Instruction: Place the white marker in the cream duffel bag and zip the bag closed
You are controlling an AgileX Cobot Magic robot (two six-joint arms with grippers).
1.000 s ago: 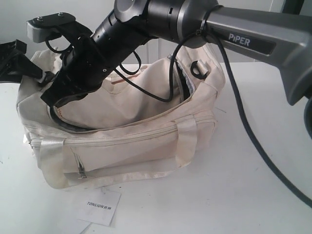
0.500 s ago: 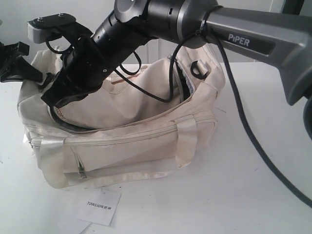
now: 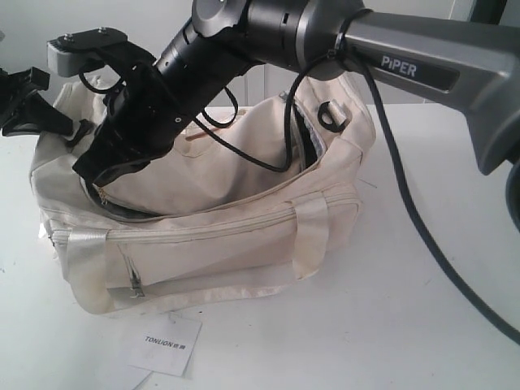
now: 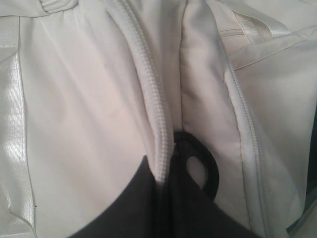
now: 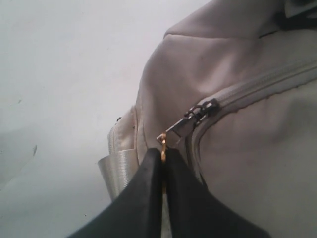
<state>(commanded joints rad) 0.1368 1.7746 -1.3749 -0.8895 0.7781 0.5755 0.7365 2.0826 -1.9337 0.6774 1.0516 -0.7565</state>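
- White tabletop (image 3: pixel 422 325) and a pale wall fill the exterior view. The cream duffel bag (image 3: pixel 219 244) slumps across the middle, and a paper tag (image 3: pixel 166 343) lies just in front of it.
- The main zip gapes along most of the top. The right gripper (image 3: pixel 93 175) reaches across the middle to the bag's left end, where I judge the zip run starts.
- The left gripper (image 3: pixel 32 110) sits at that same end, touching the fabric. I read it as an anchor, so that the soft bag does not drag when the zip is pulled.
- From the left wrist, both black fingers (image 4: pixel 190 198) are closed on a fold of cream cloth. A line of zip teeth (image 4: pixel 148 84) runs down between them.
- From the right wrist, the fingers are pressed together on the gold ring of the zip pull (image 5: pixel 181 128). The slider (image 5: pixel 203 109) sits just beyond them, at the corner of the bag.
- I cannot see the white marker in any view. Since closing is under way, I judge that it is inside the bag.
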